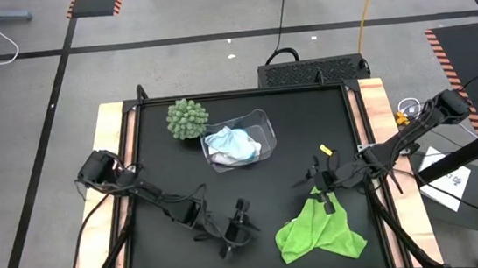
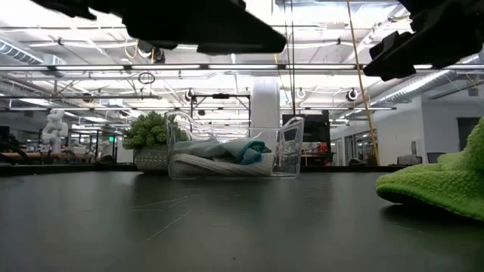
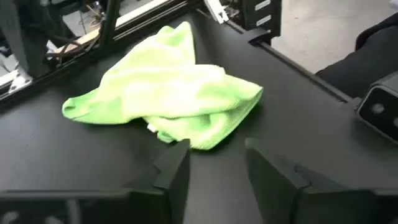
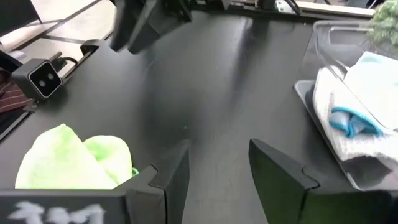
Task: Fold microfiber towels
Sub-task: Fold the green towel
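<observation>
We see the lime green towel [image 1: 319,230] lying crumpled on the black surface [image 1: 181,175] near its front edge, toward the right side, with nothing gripping it. The right hand [image 1: 324,184] hovers just behind the towel's upper corner with its fingers spread and empty, and we judge it is placed there to reach a corner. The left hand [image 1: 233,228] sits low over the front middle of the surface, just beside the towel, its fingers also parted and empty (its wrist camera looks straight at the green heap), so we take it that both arms are lining up to spread this cloth flat.

The white towel [image 1: 226,155] and the light blue towel [image 1: 238,143] lie bunched together inside the clear bin [image 1: 260,119] at the back, beside the spiky ball plant [image 1: 187,119], apparently waiting their turn.
</observation>
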Robot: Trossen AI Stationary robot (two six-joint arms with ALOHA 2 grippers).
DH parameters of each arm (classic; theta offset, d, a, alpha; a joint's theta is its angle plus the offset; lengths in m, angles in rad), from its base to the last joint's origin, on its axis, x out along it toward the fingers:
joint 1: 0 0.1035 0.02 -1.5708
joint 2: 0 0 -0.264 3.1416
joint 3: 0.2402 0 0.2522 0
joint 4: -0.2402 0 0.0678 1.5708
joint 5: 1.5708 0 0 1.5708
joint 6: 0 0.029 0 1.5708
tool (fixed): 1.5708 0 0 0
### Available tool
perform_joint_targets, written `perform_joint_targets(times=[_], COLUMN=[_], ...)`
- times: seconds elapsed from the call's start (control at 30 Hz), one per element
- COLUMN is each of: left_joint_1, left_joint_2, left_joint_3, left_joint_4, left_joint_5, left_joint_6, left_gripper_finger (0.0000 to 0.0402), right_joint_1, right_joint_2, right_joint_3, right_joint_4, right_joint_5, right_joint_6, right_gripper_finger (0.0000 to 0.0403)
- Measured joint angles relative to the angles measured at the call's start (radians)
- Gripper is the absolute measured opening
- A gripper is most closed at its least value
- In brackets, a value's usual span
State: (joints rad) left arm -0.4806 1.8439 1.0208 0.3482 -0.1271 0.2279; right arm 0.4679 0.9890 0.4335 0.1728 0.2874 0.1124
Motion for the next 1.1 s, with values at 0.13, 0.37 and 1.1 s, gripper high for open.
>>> perform_joint_targets(times=[0.13, 0.37, 1.1], left_joint_1=[-0.007, -0.015, -0.007], left_joint_2=[0.001, 0.101, 0.373], left_joint_3=[0.027, 0.115, 0.477], left_joint_4=[0.000, -0.001, -0.149], left_joint_5=[0.023, 0.025, -0.034], left_joint_6=[-0.031, -0.179, -0.238], left_gripper_finger=[0.0219, 0.0290, 0.0296], right_joint_1=[0.000, 0.000, 0.019], right_joint_2=[0.000, -0.039, -0.102], right_joint_3=[0.000, 0.000, 0.000], right_joint_4=[-0.028, -0.045, -0.114], right_joint_5=[0.000, -0.002, -0.008], right_joint_6=[0.008, 0.022, 0.085], right_gripper_finger=[0.0157, 0.0157, 0.0157])
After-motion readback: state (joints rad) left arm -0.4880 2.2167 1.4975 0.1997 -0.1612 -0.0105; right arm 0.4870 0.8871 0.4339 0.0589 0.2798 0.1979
